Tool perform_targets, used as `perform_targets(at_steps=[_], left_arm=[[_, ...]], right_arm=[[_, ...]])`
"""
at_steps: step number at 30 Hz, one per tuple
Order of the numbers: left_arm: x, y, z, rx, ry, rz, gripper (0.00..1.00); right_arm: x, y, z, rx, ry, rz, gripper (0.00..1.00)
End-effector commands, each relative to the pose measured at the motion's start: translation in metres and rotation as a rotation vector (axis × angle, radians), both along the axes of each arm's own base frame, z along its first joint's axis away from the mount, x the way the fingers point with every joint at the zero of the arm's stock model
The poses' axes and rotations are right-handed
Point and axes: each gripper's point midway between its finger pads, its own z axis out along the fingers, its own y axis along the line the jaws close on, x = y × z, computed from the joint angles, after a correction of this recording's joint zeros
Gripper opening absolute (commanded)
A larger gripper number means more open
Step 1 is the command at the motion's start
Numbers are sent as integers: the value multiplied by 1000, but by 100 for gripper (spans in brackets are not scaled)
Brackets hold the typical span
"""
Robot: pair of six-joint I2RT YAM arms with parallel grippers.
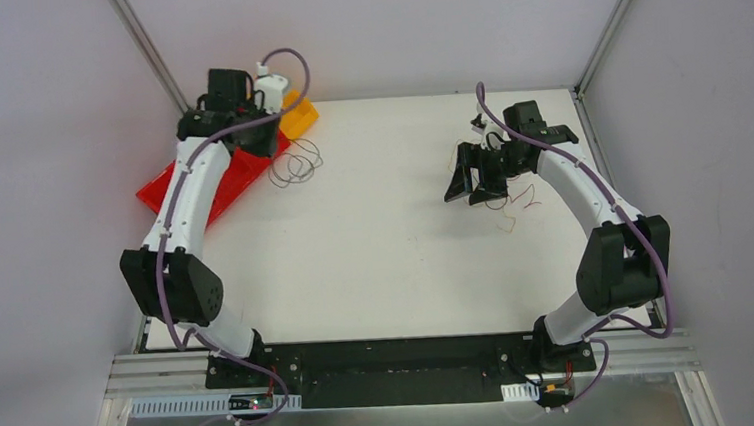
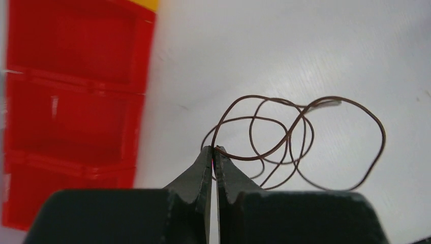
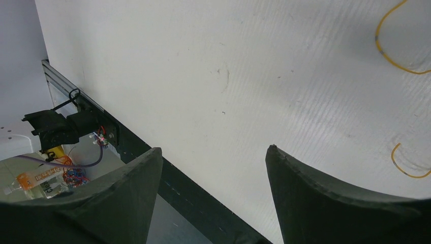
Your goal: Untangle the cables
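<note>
— Left side?
— One red tray [image 2: 71,101]. Just beside it, the left gripper [image 2: 213,152] was pinched shut on the dark cable [image 2: 305,132], its loops hanging in the air.
— Right side?
— The right gripper [image 3: 213,150] stood wide and empty, with yellow strands [image 3: 391,56] loose nearby. Step judged: separating strands. Next: lift the dark cable clear.

Left gripper [image 2: 214,150] clamped tight, arm stretched far-left; right gripper [image 3: 214,149] jaws wide apart

A robotics lab cell: a left arm [image 1: 189,191] and a right arm [image 1: 580,187] bolted to a black plate [image 1: 393,357] on aluminium rails [image 1: 154,377] at the near edge of a white table [image 1: 387,262], plain walls [image 1: 390,22] and metal posts [image 1: 146,44] at its far corners
</note>
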Motion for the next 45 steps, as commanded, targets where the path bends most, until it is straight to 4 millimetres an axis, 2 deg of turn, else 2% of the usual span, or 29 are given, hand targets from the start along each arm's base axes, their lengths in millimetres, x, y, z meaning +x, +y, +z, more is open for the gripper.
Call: perform_targets(at_steps=[1, 4, 7, 11, 15, 18, 20, 22, 24, 27, 28, 32, 35, 39, 42, 45], left_arm=[[15, 57, 40, 14, -42, 99, 0], [43, 107, 57, 41, -91, 207, 0], [61, 143, 55, 78, -96, 267, 0], [74, 183, 34, 128, -62, 306, 0], [94, 218, 3, 167, -40, 337, 0], [107, 235, -20, 204, -13, 349, 1], [114, 240, -23, 210, -16, 364, 22], [115, 239, -17, 197, -32, 372, 46], [110, 235, -1, 172, -57, 391, 68], [98, 217, 17, 108, -85, 376, 82], [93, 211, 23, 92, -93, 371, 83], [77, 167, 36, 30, -100, 294, 98], [68, 128, 39, 7, -96, 232, 99], [56, 83, 38, -87, -64, 187, 99], [50, 66, 38, -134, -46, 175, 99], [47, 60, 38, -166, -36, 180, 99]], right_arm=[[7, 0, 14, 11, -41, 7, 77], [7, 1, 12, 17, -36, 7, 77], [6, 1, 11, 17, -32, 7, 77], [5, 1, 12, 17, -39, 11, 77], [2, 0, 13, 16, -39, 15, 77], [0, -3, 14, -1, -37, 31, 77], [0, -8, 15, -25, -48, 41, 77], [3, -17, 18, -59, -63, 36, 78], [10, -32, 21, -103, -78, 6, 79], [32, -66, 26, -169, -104, -95, 81], [39, -80, 24, -212, -115, -131, 82], [67, -127, 7, -413, -141, -213, 88], [86, -154, -10, -509, -109, -252, 90], [113, -167, -33, -561, -98, -250, 92], [138, -166, -48, -554, -111, -238, 93], [166, -158, -61, -508, -134, -236, 93]])
